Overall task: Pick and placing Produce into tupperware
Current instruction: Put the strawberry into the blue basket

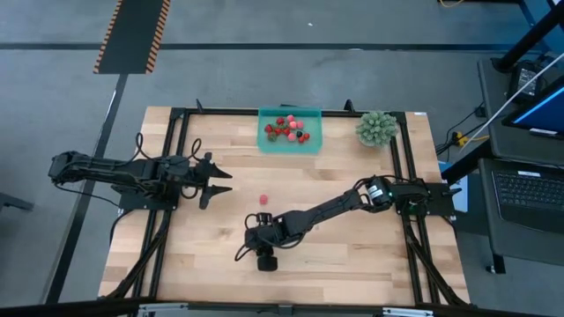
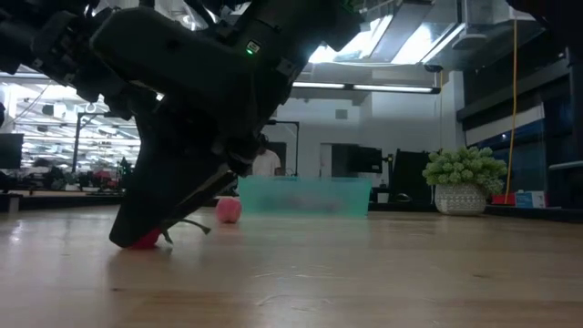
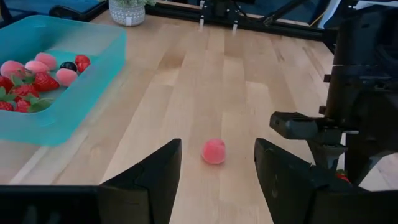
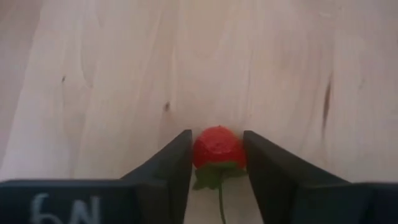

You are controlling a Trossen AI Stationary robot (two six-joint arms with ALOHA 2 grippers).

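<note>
My right gripper (image 4: 217,158) is down at the table (image 1: 352,255), near its front edge and a little left of centre. Its two dark fingers (image 4: 171,165) sit on either side of a red strawberry (image 4: 217,148) with a green stem, touching or nearly touching it. I would call it held, though from the level view I can only just make out a red spot under the fingertips, still resting on the wood.

A second piece, a pink berry (image 1: 263,200), lies loose on the table between my two arms, just beyond the right gripper.

My left gripper (image 1: 220,182) waits above the left side of the table. Its fingers (image 3: 155,180) are spread apart with nothing between them, and the pink berry lies on the wood ahead of them.

Farther out, at the middle of the table's far edge, sits the teal tupperware (image 1: 263,141). It already holds a cluster of produce (image 1: 289,129): red and pink strawberry pieces with green tops, plus at least one dark berry.

To the right of the tupperware, near the far right corner, stands a spiky green plant ball (image 1: 376,128) in a small pot.
</note>
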